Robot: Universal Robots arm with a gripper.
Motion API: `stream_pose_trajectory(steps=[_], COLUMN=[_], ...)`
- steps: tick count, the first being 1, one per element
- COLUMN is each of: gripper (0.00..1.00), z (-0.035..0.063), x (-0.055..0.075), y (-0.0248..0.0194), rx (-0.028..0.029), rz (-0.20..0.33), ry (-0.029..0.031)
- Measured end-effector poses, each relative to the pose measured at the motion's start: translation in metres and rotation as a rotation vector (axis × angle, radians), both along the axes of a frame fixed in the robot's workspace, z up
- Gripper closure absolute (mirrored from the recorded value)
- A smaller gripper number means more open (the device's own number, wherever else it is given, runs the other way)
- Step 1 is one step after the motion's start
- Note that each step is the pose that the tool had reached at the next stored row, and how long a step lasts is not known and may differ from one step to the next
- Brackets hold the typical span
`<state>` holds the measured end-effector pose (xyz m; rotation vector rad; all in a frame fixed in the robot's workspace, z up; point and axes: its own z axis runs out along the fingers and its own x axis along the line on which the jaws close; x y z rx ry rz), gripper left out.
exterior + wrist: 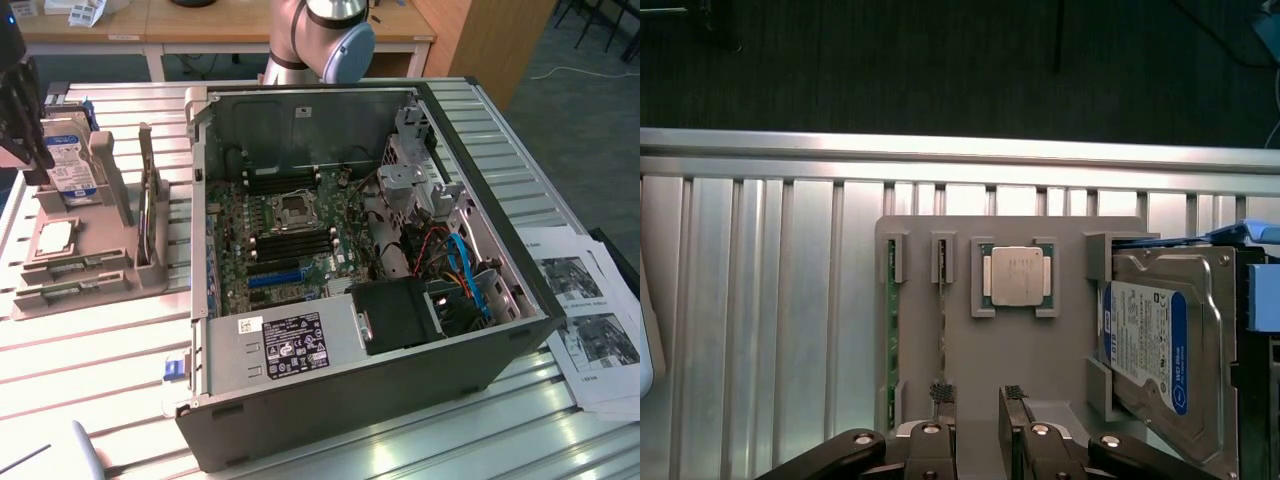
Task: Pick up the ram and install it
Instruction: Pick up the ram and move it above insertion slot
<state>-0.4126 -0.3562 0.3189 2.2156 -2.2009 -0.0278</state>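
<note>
Hovering over a tray on the ribbed metal table, floor beyond, the tool stands apart

The ram sits in the holder, near the processor.

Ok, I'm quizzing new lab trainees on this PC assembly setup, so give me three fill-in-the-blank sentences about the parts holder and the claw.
1. The claw is over the gray holder with its jaws ____.
2. On the holder, the processor sits between the ram and the ____.
3. The claw grips ____.
Missing words: open; hard drive; nothing.
</note>
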Motion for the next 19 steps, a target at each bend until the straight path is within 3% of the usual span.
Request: stream_pose_trajectory(steps=[19], gripper=[0.69], z=[-0.0174], x=[0.000], y=[-0.0063], rx=[0.0000], rz=[0.000], ry=[-0.0001])
